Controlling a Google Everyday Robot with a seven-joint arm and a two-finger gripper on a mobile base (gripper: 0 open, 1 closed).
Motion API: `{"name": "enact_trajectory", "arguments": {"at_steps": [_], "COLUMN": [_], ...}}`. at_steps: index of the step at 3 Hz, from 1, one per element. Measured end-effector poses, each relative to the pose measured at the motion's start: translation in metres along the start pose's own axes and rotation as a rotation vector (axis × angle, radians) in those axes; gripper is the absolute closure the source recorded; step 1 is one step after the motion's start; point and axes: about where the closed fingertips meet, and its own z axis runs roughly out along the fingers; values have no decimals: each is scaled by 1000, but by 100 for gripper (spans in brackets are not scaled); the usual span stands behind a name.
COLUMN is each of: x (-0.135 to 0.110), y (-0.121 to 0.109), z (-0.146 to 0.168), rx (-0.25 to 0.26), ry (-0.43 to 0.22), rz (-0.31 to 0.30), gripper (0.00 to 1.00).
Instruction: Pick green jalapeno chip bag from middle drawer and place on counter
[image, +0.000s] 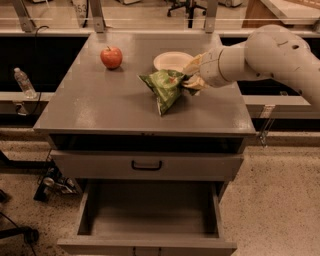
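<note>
The green jalapeno chip bag (166, 88) is over the middle of the counter (100, 107), with its lower tip on or just above the surface. My gripper (188, 81) reaches in from the right and is opening at the bag's right corner. The middle drawer (150, 212) is pulled open below the counter, and its grey floor is bare.
A red apple (111, 57) sits at the counter's back left. A white bowl (172, 61) stands just behind the bag. A drawer front with a black handle (146, 165) is above the open drawer. A water bottle (24, 82) stands on a ledge at the left.
</note>
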Motion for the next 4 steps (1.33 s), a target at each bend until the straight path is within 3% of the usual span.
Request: {"name": "enact_trajectory", "arguments": {"at_steps": [1, 3, 4], "x": [-1, 10, 33], "y": [1, -17, -41], "z": [1, -14, -38], "rx": [-2, 17, 77], "ry": [-2, -23, -25], "rz": [-1, 36, 95], "gripper": [4, 0, 0]}}
